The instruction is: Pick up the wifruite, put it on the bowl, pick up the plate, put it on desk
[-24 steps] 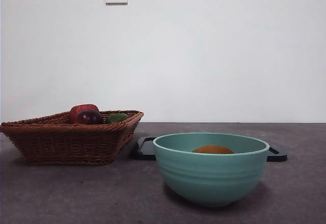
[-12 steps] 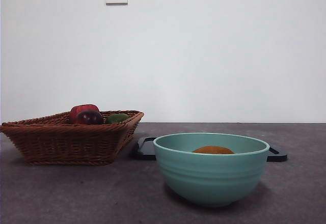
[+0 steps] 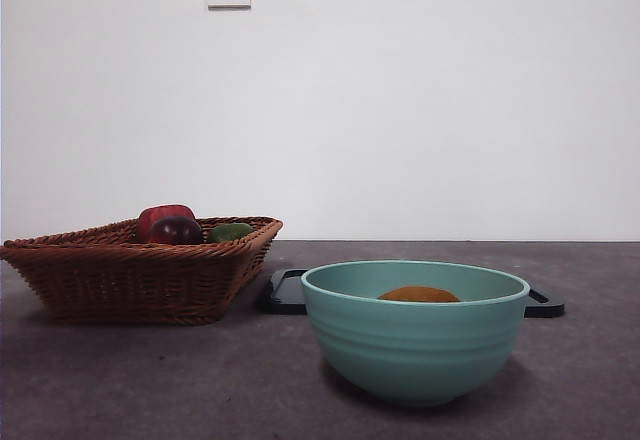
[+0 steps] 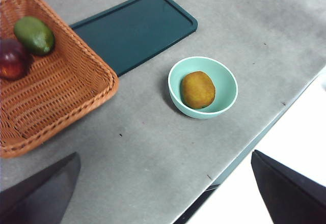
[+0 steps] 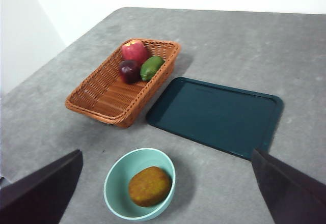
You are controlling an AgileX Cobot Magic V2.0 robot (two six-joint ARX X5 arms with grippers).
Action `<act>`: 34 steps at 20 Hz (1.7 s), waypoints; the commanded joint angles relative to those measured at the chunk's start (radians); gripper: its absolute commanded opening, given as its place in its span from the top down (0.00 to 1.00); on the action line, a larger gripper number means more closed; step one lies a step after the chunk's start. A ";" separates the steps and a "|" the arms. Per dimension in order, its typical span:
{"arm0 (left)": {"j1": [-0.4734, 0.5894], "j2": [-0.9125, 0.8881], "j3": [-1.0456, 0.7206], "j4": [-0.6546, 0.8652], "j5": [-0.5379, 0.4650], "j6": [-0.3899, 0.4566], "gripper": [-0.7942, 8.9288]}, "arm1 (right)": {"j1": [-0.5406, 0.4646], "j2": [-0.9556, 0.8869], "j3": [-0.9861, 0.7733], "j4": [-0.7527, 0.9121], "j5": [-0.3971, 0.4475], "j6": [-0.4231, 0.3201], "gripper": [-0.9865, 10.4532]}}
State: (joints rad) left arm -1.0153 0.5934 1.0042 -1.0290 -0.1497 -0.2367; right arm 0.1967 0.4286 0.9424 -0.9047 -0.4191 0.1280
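Nothing has moved since the earlier frames: the wifruite [image 5: 149,186] rests inside the bowl [image 5: 113,183], which stands on the counter [image 5: 51,112]. First step looks done; the black tray [image 5: 216,114], lying at the bowl's one o'clock in the right wrist view, remains untouched. Its long axis there runs from ten to four o'clock. Both claws hang high, spread wide and empty

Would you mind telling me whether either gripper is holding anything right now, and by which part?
Nothing is held: both grippers are open and empty, and the wifruite lies in the bowl.
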 commanded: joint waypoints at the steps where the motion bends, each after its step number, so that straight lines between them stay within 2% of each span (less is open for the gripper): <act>1: -0.010 -0.040 0.011 0.008 0.044 -0.018 0.30 | 0.005 0.003 0.019 0.006 0.000 0.022 0.34; 6: -0.011 -0.140 0.011 -0.048 0.065 -0.007 0.30 | 0.005 0.034 0.019 0.000 -0.006 0.068 0.34; 11: -0.011 -0.192 0.011 -0.052 0.149 -0.003 0.31 | 0.010 0.186 0.019 -0.047 -0.099 0.070 0.35; 13: -0.011 -0.195 0.011 -0.050 0.149 0.001 0.31 | 0.032 0.263 0.020 -0.046 -0.122 0.073 0.35; 18: -0.011 -0.195 0.011 -0.048 0.149 0.000 0.31 | 0.130 0.467 0.021 -0.029 -0.120 0.095 0.35; 24: -0.011 -0.195 0.011 -0.048 0.150 0.000 0.31 | 0.253 0.702 0.021 -0.016 0.006 0.143 0.35; 28: -0.011 -0.195 0.011 -0.048 0.149 0.000 0.31 | 0.314 0.836 0.021 -0.014 0.133 0.178 0.35; 32: -0.011 -0.195 0.011 -0.048 0.149 0.000 0.31 | 0.341 0.947 0.021 0.006 0.180 0.204 0.36; 34: -0.011 -0.195 0.011 -0.048 0.149 0.000 0.31 | 0.347 0.994 0.021 0.026 0.192 0.205 0.41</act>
State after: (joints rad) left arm -1.0161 0.3977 1.0039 -1.0912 -0.0017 -0.2489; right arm 0.5362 1.4082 0.9436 -0.8833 -0.2314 0.3199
